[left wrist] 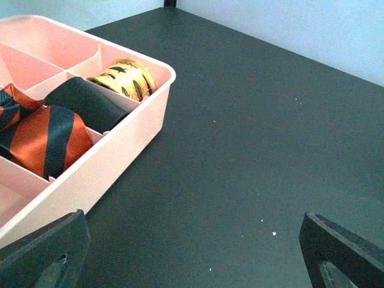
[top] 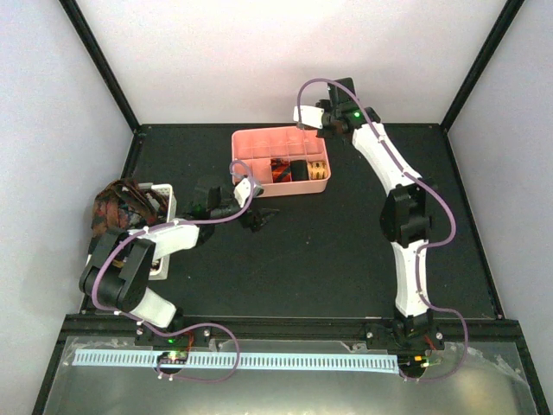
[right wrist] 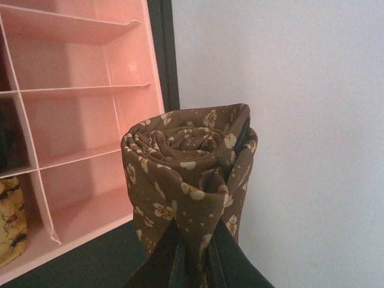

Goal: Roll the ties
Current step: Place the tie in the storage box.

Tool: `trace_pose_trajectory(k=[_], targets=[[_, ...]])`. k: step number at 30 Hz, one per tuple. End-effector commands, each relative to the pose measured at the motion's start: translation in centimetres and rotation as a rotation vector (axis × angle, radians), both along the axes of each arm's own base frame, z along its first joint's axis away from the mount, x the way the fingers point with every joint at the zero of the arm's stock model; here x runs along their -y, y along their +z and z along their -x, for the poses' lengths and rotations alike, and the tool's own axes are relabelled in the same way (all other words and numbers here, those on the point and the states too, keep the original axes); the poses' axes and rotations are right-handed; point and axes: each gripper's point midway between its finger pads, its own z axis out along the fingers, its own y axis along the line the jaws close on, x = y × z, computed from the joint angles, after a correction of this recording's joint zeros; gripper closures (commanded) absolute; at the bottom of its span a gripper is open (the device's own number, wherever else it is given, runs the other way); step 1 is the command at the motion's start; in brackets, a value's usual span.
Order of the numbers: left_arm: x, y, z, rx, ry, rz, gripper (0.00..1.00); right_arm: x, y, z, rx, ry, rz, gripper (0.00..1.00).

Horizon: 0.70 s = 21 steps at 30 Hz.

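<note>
Roll of brown tie (right wrist: 186, 174) pinched in right pincer (right wrist: 193, 264); empty cells of pink tray (right wrist: 129, 60) just leftward; left pincer (left wrist: 192, 252) spread.

light: bright, even, diffuse | shadows: faint | focus: left claw (left wrist: 193, 255) slightly soft

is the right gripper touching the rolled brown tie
Touching. The right wrist view shows the right gripper shut on the brown tie, with the roll's lower end pinched between its dark fingers.
</note>
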Motion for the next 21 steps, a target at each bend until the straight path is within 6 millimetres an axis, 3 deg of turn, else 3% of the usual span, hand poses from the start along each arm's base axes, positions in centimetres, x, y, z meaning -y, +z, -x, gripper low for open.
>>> trace_pose_trajectory(k=[1, 10, 21], targets=[[-0.1, 2.0, 0.0, 0.037, -0.012, 0.046, 0.01, 0.5, -2.0, -1.2, 0.005, -0.005, 0.074, 0.98], [-0.4, 2.0, -0.2, 0.030, -0.010, 0.056, 0.01, 1.1, -5.9, -2.5, -0.028, -0.065, 0.111, 0.98], [-0.6, 1.9, -0.2, 0.019, -0.011, 0.063, 0.01, 2.4, -10.5, -2.6, -0.083, -0.089, 0.270, 0.98]])
